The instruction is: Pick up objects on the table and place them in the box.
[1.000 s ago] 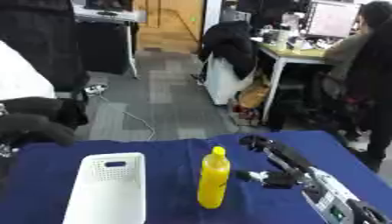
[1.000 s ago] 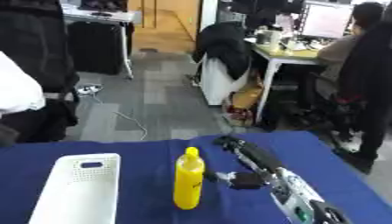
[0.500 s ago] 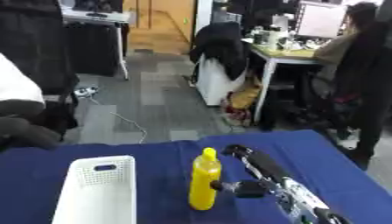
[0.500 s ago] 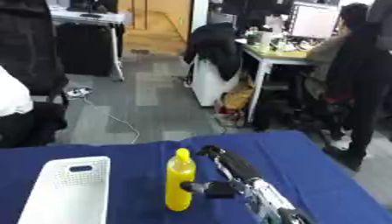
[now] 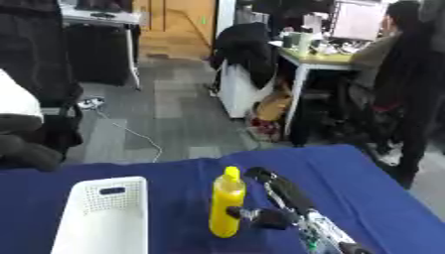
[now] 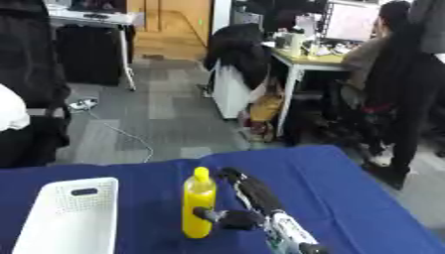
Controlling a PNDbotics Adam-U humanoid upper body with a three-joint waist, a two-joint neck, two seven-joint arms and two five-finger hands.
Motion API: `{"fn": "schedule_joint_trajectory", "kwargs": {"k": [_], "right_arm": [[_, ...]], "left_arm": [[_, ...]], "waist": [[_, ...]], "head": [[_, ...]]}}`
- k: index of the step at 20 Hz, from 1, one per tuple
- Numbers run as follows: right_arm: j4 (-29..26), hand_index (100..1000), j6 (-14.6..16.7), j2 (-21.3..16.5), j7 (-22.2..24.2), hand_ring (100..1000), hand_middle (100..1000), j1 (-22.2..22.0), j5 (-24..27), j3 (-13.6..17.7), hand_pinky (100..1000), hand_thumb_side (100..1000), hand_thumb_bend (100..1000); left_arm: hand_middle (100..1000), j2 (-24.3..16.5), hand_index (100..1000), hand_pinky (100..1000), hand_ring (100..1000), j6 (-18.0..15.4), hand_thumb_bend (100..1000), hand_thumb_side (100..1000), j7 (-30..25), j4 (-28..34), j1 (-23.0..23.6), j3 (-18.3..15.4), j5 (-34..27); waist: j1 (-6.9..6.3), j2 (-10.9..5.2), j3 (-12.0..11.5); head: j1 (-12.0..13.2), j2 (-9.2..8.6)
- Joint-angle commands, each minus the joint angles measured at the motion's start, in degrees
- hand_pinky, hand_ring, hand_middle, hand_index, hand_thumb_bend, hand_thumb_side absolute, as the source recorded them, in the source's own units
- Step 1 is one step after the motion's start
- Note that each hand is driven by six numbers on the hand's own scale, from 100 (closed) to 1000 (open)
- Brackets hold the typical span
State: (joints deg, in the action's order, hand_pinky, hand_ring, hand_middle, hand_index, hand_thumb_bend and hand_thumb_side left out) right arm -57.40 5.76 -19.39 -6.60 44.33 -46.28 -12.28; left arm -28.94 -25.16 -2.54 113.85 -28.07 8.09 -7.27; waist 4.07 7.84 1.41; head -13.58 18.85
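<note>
A yellow squeeze bottle [image 5: 226, 203] stands upright on the blue table [image 5: 365, 178], just right of a white perforated box [image 5: 100, 218]. My right hand [image 5: 276, 198] comes in from the lower right and lies directly beside the bottle's right side. Its fingers stretch straight toward the far edge and its thumb points at the bottle's lower half. I cannot tell whether the thumb touches the bottle. My left hand shows at the left edge of the left eye view.
Beyond the table's far edge lies grey office floor with a cable, chairs and desks. A person in dark clothes stands at the far right near a desk with monitors. Bare blue cloth extends right of my arm.
The whole picture has shifted, so the head has moved. My right hand has drawn closer to the bottle, its thumb now right next to it. Bottle and box stay in place.
</note>
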Motion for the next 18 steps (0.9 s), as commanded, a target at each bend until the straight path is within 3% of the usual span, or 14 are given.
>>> {"fn": "schedule_joint_trajectory", "kwargs": {"k": [1, 4, 18], "right_arm": [[0.17, 930, 0.24, -0.38, -1.64, 823, 907, 1.74, 0.51, 0.50, 786, 954, 765], [0.92, 1000, 0.31, -0.08, -1.82, 839, 935, 2.02, 0.97, 0.46, 796, 967, 792], [4.17, 1000, -0.58, 0.11, -1.26, 840, 944, 3.55, 3.35, 0.96, 787, 956, 792]], "left_arm": [[813, -0.05, 808, 673, 576, 0.01, 269, 997, -0.02, 0.74, -1.35, -0.36, -0.29], [813, 0.08, 808, 673, 576, 0.03, 270, 997, -0.02, 0.74, -1.57, -0.34, -0.37], [812, 0.88, 808, 674, 578, 0.21, 274, 996, -0.33, 0.74, -3.10, -0.29, -1.07]], "waist": [[-0.23, -0.60, -0.12], [-0.27, -0.46, -0.24], [0.03, 0.16, -1.49]], "head": [[-1.04, -0.83], [-1.57, -1.11], [-4.55, -2.87]]}}
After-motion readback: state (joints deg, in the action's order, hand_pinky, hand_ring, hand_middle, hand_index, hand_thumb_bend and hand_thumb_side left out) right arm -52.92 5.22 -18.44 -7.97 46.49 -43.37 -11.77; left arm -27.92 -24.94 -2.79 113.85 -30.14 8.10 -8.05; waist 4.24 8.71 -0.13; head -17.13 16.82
